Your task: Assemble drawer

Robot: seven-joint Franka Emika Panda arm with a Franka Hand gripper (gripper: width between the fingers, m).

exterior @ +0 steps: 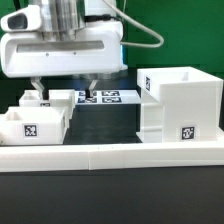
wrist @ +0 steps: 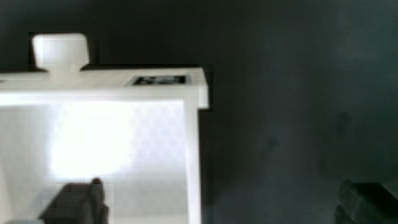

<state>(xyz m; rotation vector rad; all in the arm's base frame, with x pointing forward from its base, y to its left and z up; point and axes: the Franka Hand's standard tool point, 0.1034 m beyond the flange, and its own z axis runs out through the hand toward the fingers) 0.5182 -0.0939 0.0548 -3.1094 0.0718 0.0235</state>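
The large white cube-like housing (exterior: 175, 105) stands on the exterior view's right, open at the top, with a tag on its front. One small white tray (exterior: 35, 122) sits at the left front. A second tray (exterior: 48, 98) sits just behind it, under my hand. My gripper (exterior: 65, 88) hangs low over this tray, open and empty. In the wrist view the tray (wrist: 107, 130) shows its round knob (wrist: 59, 52) and a tag (wrist: 160, 78). My gripper (wrist: 222, 203) straddles the tray's side wall, with one finger (wrist: 75, 203) over the tray's inside and the other over the dark table.
The marker board (exterior: 100, 98) lies flat between the trays and the housing. The long low white border rail (exterior: 110, 155) runs across the front. The table top is black (wrist: 294, 120).
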